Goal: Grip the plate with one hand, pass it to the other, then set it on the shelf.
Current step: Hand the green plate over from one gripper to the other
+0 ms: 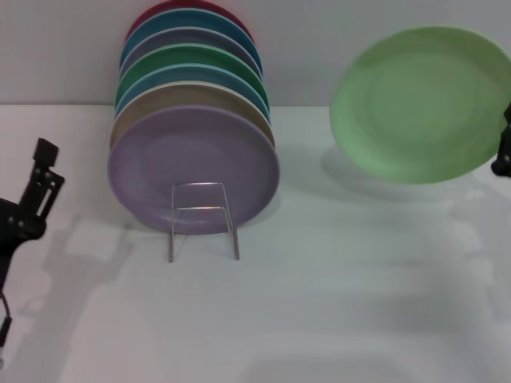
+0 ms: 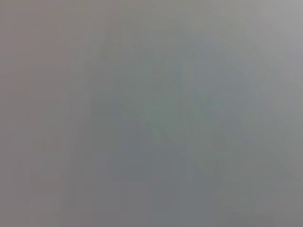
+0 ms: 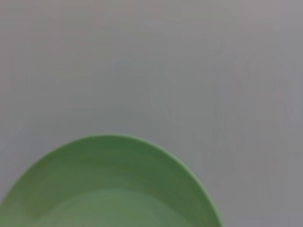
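Note:
The pale mint-green plate [image 1: 419, 104] hangs tilted above the white table at the far right, with its shadow on the table below it. My right gripper [image 1: 503, 148] shows only as a dark tip at the picture's right edge, shut on the plate's right rim. The plate's rim fills the lower part of the right wrist view [image 3: 109, 189]. The chrome wire shelf [image 1: 203, 219] stands left of centre, its small front loop and two legs in front of a row of plates. My left gripper [image 1: 48, 166] is open and empty, raised above the table at the far left, well apart from the shelf.
Several plates stand on edge in the shelf: a lilac one [image 1: 194, 169] in front, then tan, blue, a darker green one [image 1: 192, 62] and a red one at the back. The white table [image 1: 335, 303] meets a pale wall behind. The left wrist view shows only grey blur.

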`<move>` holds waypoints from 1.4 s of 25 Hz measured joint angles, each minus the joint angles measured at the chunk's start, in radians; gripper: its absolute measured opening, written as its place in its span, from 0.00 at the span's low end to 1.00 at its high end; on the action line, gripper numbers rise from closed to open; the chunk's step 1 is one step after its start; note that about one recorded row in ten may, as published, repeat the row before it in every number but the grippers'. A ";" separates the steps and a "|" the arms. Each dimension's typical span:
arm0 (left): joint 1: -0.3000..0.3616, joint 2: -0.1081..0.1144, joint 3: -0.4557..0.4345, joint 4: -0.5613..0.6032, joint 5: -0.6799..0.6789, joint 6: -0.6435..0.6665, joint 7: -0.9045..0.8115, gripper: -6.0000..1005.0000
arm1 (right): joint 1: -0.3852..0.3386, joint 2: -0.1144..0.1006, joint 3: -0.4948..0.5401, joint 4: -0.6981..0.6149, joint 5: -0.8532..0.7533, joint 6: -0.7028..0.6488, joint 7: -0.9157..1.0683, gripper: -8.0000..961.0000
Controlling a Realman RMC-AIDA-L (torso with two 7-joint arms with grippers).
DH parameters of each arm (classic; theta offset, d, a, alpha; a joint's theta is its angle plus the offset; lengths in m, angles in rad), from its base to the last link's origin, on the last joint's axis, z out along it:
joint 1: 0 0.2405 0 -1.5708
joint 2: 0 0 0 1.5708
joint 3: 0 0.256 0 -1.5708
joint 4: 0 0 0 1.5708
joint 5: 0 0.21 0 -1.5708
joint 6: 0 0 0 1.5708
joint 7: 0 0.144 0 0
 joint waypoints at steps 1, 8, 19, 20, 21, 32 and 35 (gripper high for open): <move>0.005 0.000 0.015 -0.007 0.000 0.001 0.003 0.73 | -0.006 0.002 -0.016 -0.009 -0.001 -0.021 -0.001 0.03; 0.027 -0.001 0.101 -0.039 0.000 -0.011 0.037 0.72 | -0.048 0.009 -0.111 -0.020 0.002 -0.069 -0.001 0.03; 0.026 0.005 0.243 -0.048 0.000 -0.035 0.054 0.72 | -0.144 0.014 -0.417 0.097 0.224 -0.108 -0.143 0.03; 0.028 0.001 0.266 -0.060 0.000 -0.048 0.096 0.72 | -0.144 0.014 -0.468 0.103 0.267 -0.120 -0.173 0.03; 0.028 0.001 0.266 -0.060 0.000 -0.048 0.096 0.72 | -0.143 0.014 -0.516 0.108 0.302 -0.136 -0.195 0.03; 0.028 -0.002 0.327 -0.148 -0.005 -0.166 0.286 0.71 | -0.145 0.014 -0.794 0.188 0.557 -0.227 -0.405 0.03; 0.028 -0.002 0.327 -0.150 -0.004 -0.173 0.286 0.71 | -0.138 0.014 -0.845 0.221 0.617 -0.237 -0.465 0.03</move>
